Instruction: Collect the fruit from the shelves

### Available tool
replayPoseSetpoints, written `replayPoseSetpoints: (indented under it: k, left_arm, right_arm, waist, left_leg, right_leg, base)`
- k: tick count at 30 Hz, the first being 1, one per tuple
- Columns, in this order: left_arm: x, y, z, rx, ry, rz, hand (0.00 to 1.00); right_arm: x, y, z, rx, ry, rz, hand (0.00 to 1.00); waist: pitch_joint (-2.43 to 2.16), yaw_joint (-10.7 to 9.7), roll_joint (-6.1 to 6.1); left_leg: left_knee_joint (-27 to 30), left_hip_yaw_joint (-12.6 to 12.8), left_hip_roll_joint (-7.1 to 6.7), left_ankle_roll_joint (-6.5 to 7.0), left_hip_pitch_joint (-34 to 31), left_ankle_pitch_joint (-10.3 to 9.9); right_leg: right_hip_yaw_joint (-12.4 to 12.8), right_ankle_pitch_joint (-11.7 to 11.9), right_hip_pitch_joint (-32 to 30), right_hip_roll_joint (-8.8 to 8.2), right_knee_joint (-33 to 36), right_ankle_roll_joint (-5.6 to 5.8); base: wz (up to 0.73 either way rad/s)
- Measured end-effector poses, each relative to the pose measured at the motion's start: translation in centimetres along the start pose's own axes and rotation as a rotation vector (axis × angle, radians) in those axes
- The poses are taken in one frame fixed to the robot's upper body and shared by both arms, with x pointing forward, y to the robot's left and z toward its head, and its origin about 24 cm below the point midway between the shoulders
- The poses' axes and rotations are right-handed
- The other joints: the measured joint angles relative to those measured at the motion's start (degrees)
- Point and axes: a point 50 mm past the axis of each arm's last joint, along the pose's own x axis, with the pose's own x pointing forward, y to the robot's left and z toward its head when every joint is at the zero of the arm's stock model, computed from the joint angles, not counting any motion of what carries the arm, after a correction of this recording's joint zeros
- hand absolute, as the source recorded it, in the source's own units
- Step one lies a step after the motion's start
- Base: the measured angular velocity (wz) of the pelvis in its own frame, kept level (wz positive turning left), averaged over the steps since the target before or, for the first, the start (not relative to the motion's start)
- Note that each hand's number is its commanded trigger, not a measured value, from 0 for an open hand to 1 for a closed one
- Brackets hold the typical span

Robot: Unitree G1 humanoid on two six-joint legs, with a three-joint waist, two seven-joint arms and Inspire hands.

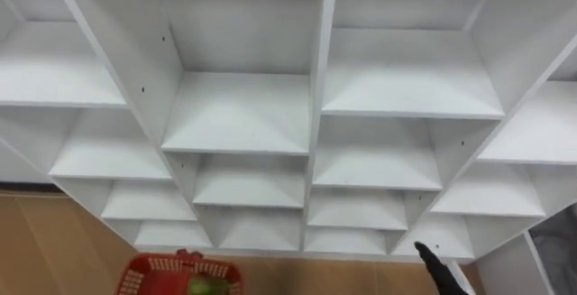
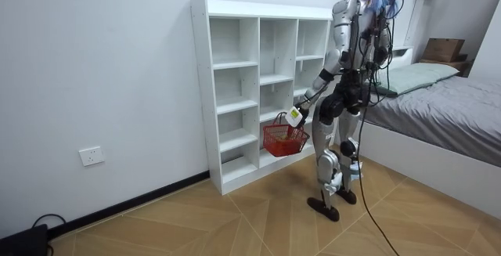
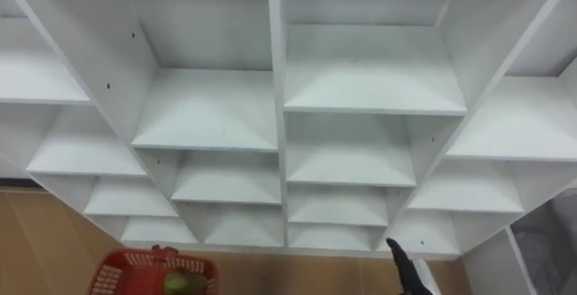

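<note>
**Robot at a bare closet, one green fruit in its basket**

Left eye view: I look down the white closet, and every compartment I can see is bare. At the bottom edge is the red basket, held low on the left, I judge so that picked fruit can drop straight in. One green fruit lies inside it. The dark right hand rises at lower right, near the bottom shelves. I cannot tell whether its fingers are straight or curled.

Right eye view: the same scene, with bare shelves and the fruit in the basket.

Room view: the robot stands upright facing the closet, with a bed behind it. The left hand is closed round the basket's handle, and the basket hangs before the lower shelves. That likely leaves the right hand free for picking.
</note>
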Motion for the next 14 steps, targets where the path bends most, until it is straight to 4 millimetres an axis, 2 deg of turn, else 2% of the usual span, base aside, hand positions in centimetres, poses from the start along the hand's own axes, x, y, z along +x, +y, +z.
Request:
replayPoseSetpoints:
  k: [2,5,8,12,14]
  left_arm:
    - [-0.2,0.4,-0.9,-0.018,0.031,0.02,1.0]
    - [-0.3,0.8,-1.4,-0.043,0.055,0.039,1.0]
    - [-0.4,0.8,-2.3,-0.054,0.106,0.042,1.0]
    - [-0.5,0.2,-3.1,-0.072,0.154,0.022,1.0]
    - [-0.6,-0.1,-3.3,-0.073,0.172,0.012,1.0]
  right_arm:
    - [-0.3,-0.1,-1.6,0.033,0.075,-0.01,0.0]
    - [-0.9,0.1,-4.0,0.079,0.195,-0.011,0.0]
    - [-1.4,0.5,-5.9,0.099,0.31,0.033,0.0]
    - [-2.7,1.2,-8.6,0.086,0.491,0.104,0.0]
    - [-2.9,1.4,-9.0,0.072,0.532,0.118,0.0]
  waist:
    - [-0.22,0.0,-0.19]
    - [-0.2,-0.3,-0.69]
    - [0.01,-0.2,-0.66]
    - [0.06,-0.2,-0.33]
    - [0.19,-0.3,-0.13]
  left_leg:
    - [0.0,0.0,0.0,-0.03,0.3,-0.2]
    - [0.1,0.0,0.0,-0.03,0.4,-0.2]
    - [0.0,0.0,-0.05,-0.01,1.2,-0.4]
    - [0.1,-0.1,-0.21,0.17,2.5,-0.9]
    - [0.1,-0.2,-0.34,0.29,2.9,-1.0]
  right_leg:
    - [0.0,-0.3,0.3,0.01,0.1,0.05]
    - [-0.1,-0.3,0.5,0.01,0.1,0.04]
    - [0.0,-0.4,1.3,-0.02,0.0,0.15]
    - [-0.1,-1.2,2.6,-0.26,0.3,0.41]
    - [-0.1,-1.4,2.8,-0.38,0.8,0.52]
  base:
    - [0.0]
    - [0.0]
    - [0.0]
    - [0.0]
    - [0.0]
